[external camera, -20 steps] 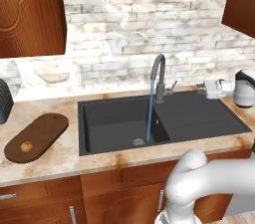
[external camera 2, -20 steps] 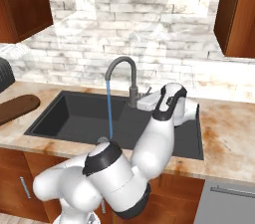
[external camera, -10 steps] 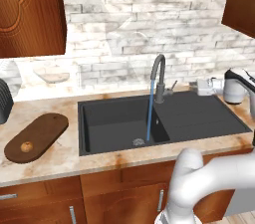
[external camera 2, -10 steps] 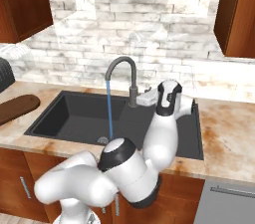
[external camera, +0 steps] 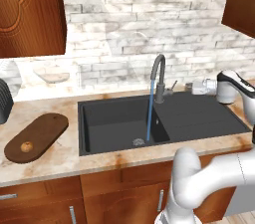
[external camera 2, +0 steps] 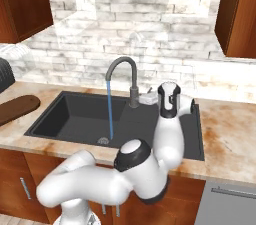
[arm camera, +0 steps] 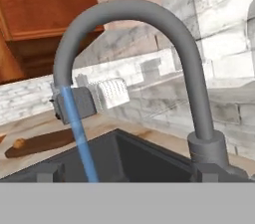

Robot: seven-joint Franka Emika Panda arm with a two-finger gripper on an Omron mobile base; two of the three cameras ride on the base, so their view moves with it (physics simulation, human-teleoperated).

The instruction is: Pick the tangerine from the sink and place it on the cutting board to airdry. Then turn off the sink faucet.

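Note:
The tangerine (external camera: 26, 146) lies on the near end of the dark brown cutting board (external camera: 37, 133), left of the sink (external camera: 117, 121). In the hand view the tangerine (arm camera: 19, 143) and the board (arm camera: 42, 142) sit far off at the left. Water runs in a blue stream (external camera: 149, 113) from the sink faucet (external camera: 158, 74) down to the drain (external camera: 139, 142). My gripper (external camera: 191, 87) is open and empty, level with the faucet's small side lever (external camera: 172, 87) and just right of it. The faucet (arm camera: 199, 98) rises beyond the fingertips (arm camera: 47, 170) of the gripper (arm camera: 130, 172).
The flat black draining side (external camera: 199, 118) lies under my hand. A pale reflection of the cutting board shows on the wall at the back left, and a dark ribbed object (external camera: 4, 101) sits at the left edge. Wooden wall cabinets (external camera: 30, 11) hang above both ends.
My hand has swung left along the back of the sink, closer to the faucet's lever. The jaws stay open and the water keeps running.

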